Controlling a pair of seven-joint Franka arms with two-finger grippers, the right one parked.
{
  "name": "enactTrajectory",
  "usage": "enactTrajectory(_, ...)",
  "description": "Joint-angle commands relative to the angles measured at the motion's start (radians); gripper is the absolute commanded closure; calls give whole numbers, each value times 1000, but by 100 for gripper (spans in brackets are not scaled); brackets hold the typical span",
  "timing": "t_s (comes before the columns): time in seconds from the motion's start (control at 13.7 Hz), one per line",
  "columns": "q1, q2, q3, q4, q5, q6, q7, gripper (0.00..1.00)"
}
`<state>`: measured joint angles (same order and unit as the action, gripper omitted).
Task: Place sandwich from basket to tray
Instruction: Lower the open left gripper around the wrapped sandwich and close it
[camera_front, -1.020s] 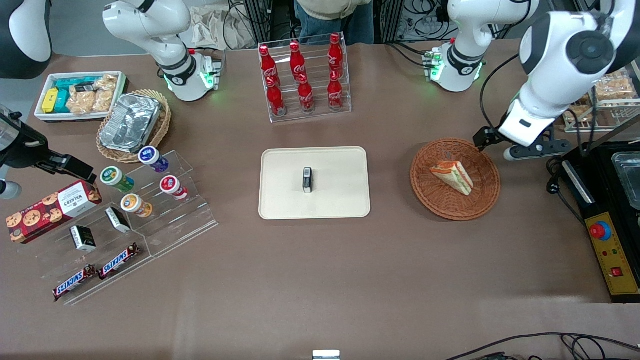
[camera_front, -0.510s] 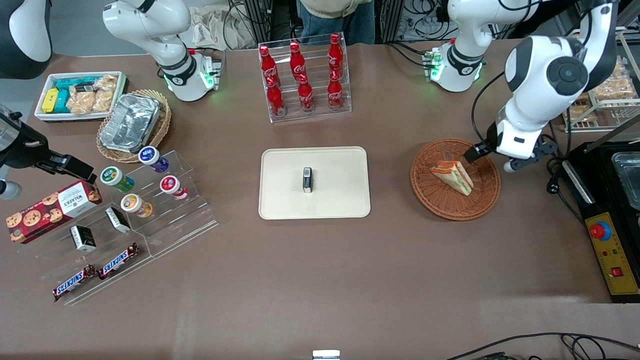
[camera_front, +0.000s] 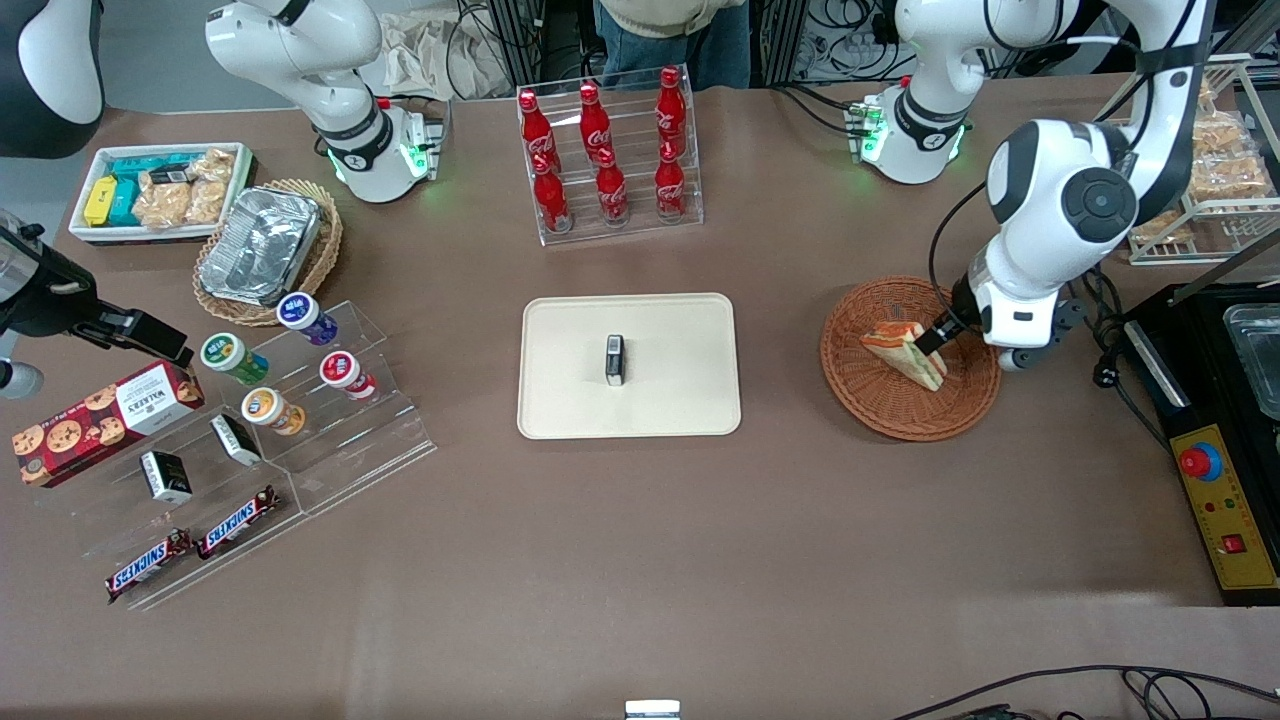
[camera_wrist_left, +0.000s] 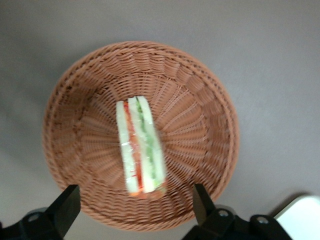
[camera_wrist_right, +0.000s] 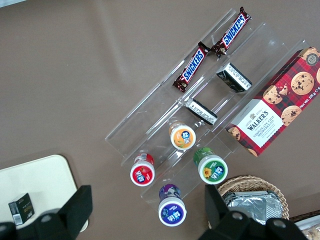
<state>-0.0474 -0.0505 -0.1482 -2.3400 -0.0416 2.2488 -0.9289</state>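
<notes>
The sandwich (camera_front: 905, 352) is a triangular wedge with pale bread and orange-red and green layers, lying in the round reddish-brown wicker basket (camera_front: 880, 415). My left gripper (camera_front: 935, 338) hangs over the basket, well above the sandwich's wide end. In the left wrist view the sandwich (camera_wrist_left: 140, 150) lies across the middle of the basket (camera_wrist_left: 210, 100), and the gripper (camera_wrist_left: 135, 212) is open and empty, its fingers (camera_wrist_left: 65, 207) spread wider than the sandwich. The cream-beige tray (camera_front: 560, 330) lies mid-table, toward the parked arm's end from the basket.
A small black box (camera_front: 614, 360) stands on the tray. A rack of red cola bottles (camera_front: 610, 155) is farther from the camera than the tray. A black appliance with a red button (camera_front: 1215, 480) sits at the working arm's end, beside the basket.
My left gripper has come down and moved from the basket's rim to well above the sandwich. The sandwich, basket and tray have not moved.
</notes>
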Motion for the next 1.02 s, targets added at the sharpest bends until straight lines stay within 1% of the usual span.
enactTrajectory(0.0,-6,30,-25,-15,-4,67,-132,0)
enactTrajectory(0.22,-6,41,-27,-38,-1,77,-162,0)
enactTrajectory(0.44,-5,38,-27,-103,-1,153,-163,0)
enactTrajectory(0.95,-5,41,-25,-145,6,164,-176,0)
